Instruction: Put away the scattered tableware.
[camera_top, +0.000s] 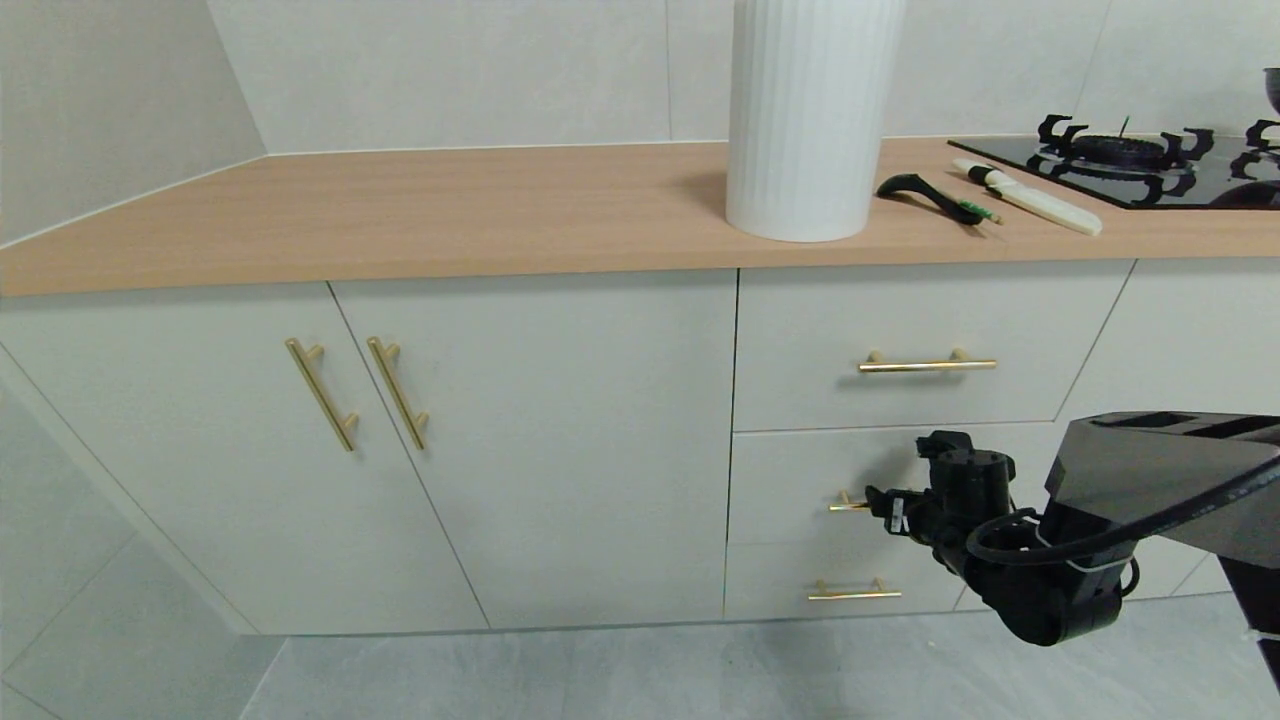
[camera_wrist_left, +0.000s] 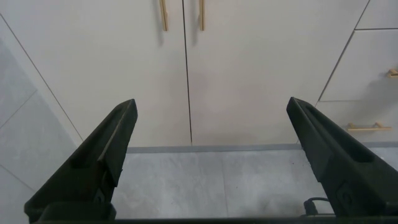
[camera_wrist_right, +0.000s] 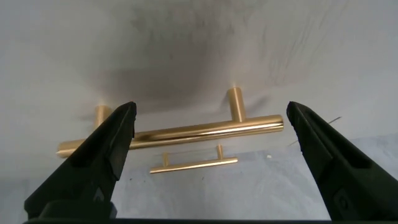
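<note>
Broadly, a long wooden countertop (camera_top: 450, 215) runs left to right above a pale cabinet front (camera_top: 560, 440). It has two doors on the left and a stack of three shut drawers on the right.

The right arm (camera_top: 1040, 580) comes in low from the right, its forearm level and pointing left at the middle drawer (camera_top: 790, 470). The right gripper (camera_top: 880, 505) sits just in front of that drawer's gold handle (camera_wrist_right: 186, 132). Its claw is spread wide, with the bar lying across the gap between the fingers (camera_wrist_right: 102, 152), and I cannot tell whether it touches them. Below is the bottom drawer's handle (camera_top: 853, 594).

The left gripper (camera_wrist_left: 211, 106) is held low and near the floor, facing the foot of the two doors (camera_wrist_left: 249, 68). Its claw is also spread wide, with nothing in it.

A tall white ribbed canister (camera_top: 805, 120) stands upright on the counter. Its top is cut off, so its contents cannot be told. At the far right lies a black hob (camera_top: 1130, 165).

Between canister and hob lies the tableware: a white knife (camera_top: 1035, 200) and, just left of it, a black-handled utensil (camera_top: 920, 190), both flat on the wood.
</note>
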